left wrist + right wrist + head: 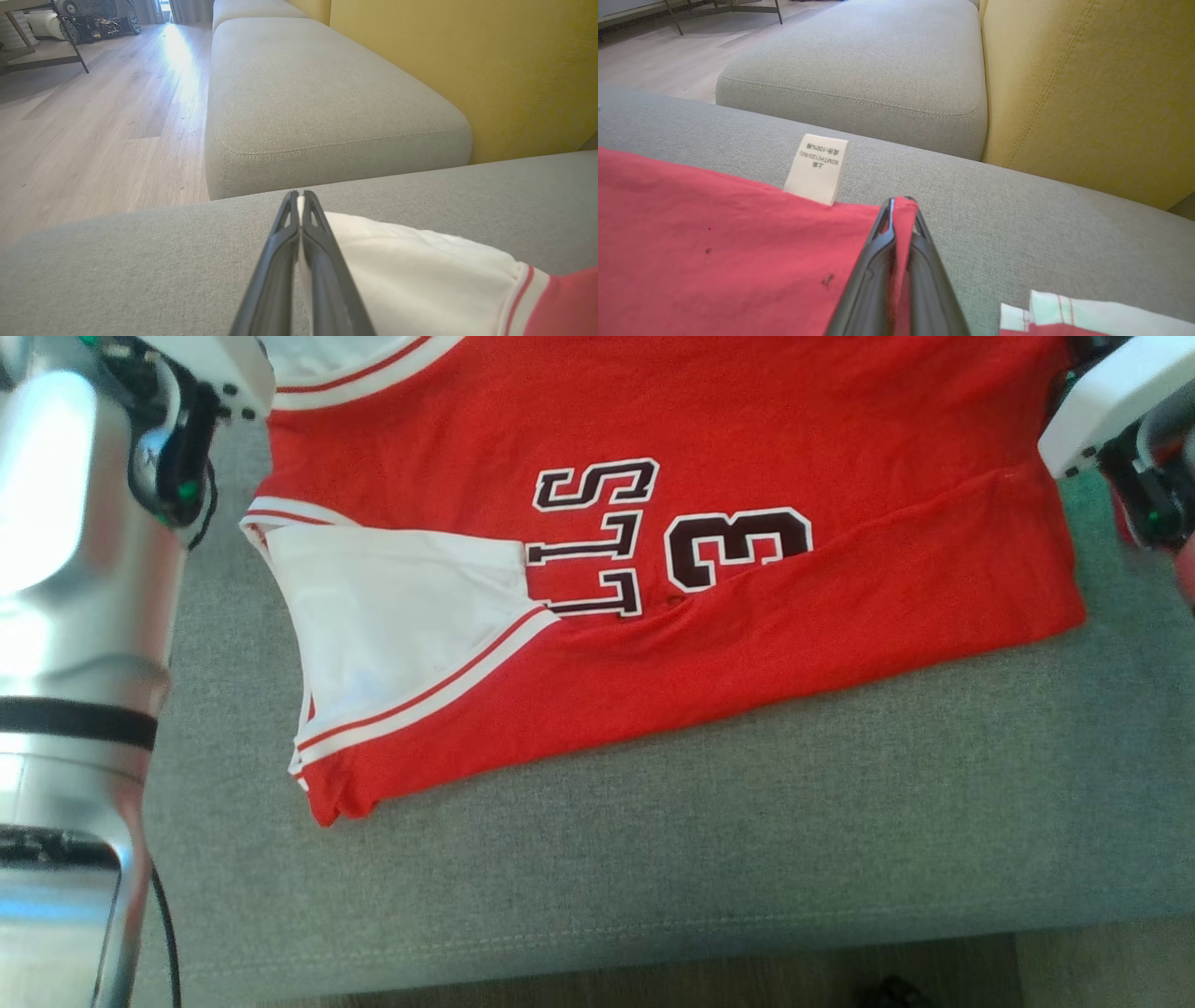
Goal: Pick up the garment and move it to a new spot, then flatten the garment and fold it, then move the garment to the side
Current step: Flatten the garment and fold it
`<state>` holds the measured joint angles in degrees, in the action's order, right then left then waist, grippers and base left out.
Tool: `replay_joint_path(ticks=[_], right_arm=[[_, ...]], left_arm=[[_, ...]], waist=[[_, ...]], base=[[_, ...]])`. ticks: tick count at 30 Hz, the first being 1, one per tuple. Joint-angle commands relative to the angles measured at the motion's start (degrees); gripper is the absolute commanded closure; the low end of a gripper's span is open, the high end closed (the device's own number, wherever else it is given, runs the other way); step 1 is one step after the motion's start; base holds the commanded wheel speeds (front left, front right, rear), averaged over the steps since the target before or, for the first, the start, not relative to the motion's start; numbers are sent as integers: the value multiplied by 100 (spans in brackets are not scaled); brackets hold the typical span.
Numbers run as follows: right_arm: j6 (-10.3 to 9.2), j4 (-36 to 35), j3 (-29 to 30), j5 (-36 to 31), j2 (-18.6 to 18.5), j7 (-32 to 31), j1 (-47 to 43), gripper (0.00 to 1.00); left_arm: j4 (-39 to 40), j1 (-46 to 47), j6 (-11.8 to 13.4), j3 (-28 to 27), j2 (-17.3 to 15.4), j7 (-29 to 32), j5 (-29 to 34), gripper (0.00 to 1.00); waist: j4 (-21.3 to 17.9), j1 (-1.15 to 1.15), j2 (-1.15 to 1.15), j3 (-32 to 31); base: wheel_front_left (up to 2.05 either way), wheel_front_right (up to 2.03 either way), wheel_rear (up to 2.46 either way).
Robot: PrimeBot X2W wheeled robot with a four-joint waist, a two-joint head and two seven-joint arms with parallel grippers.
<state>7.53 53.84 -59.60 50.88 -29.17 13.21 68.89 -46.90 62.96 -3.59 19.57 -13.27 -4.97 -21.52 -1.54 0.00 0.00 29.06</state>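
Note:
A red basketball jersey [709, 644] with white striped trim and dark "3" and letters lies partly folded on the grey sofa cushion [747, 821]; its white inner side shows at the armhole [392, 616]. In the left wrist view my left gripper [299, 200] is shut, with the jersey's white fabric [420, 275] pinched between its fingers. In the right wrist view my right gripper [900, 205] is shut on the red hem [714, 242], a strip of red cloth running up between its fingers. A white care label [817, 168] sticks up from that edge.
A yellow backrest [467, 70] rises behind the cushion, and a second grey cushion [317, 93] lies beyond it across a gap. Wooden floor [93, 130] lies to one side, with a table leg and a wheeled machine [93, 18] far off. The cushion's front edge [653, 943] drops to the floor.

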Motion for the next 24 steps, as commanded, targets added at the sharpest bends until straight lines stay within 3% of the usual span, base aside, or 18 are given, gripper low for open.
replay_joint_path(ticks=[1, 14, 24], right_arm=[[-4, -77, -41, 45, -89, 83, -141, 100], [-4, -636, 92, 50, -396, 176, -744, 100], [-4, -933, 231, 54, -606, 178, -1622, 100]], left_arm=[[119, 39, -37, -132, -261, -76, -31, 100], [532, -678, -190, -67, -500, -164, -223, 100], [1601, -1834, -211, 235, -862, 266, -195, 100]], waist=[[-2, 0, 0, -35], [43, 0, 0, -475], [170, 0, 0, -1075]], base=[[0, 0, 0], [0, 0, 0], [0, 0, 0]])
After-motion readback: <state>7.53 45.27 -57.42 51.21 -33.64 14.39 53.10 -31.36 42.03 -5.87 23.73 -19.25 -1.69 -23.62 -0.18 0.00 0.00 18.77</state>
